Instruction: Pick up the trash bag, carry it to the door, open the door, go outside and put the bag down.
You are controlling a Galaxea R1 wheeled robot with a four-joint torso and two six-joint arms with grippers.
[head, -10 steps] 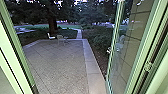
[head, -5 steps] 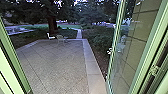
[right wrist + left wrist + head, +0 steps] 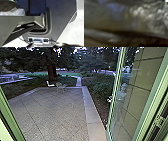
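Crumpled see-through plastic of the trash bag (image 3: 142, 18) lies right against the camera in the left wrist view, with bluish and brownish patches in it. What looks like part of the same bag (image 3: 16, 12), pale and wrinkled beside something dark, shows past the robot's own body in the right wrist view. The glass door (image 3: 125, 104) stands swung outward on the right of the head view, with its green frame upright. How either gripper's fingers stand cannot be made out.
A green frame post (image 3: 11, 117) borders the doorway on the left. Outside lies a paved patio (image 3: 55, 114) with a pale stone edge (image 3: 91, 112). Two light chairs (image 3: 60, 87) stand near its far end. Bushes (image 3: 100, 88) grow beyond the edging, and a tan wall (image 3: 143, 74) rises behind the glass.
The head camera has moved forward into the doorway. The left frame post has slid toward the picture's edge, and more patio shows on that side.
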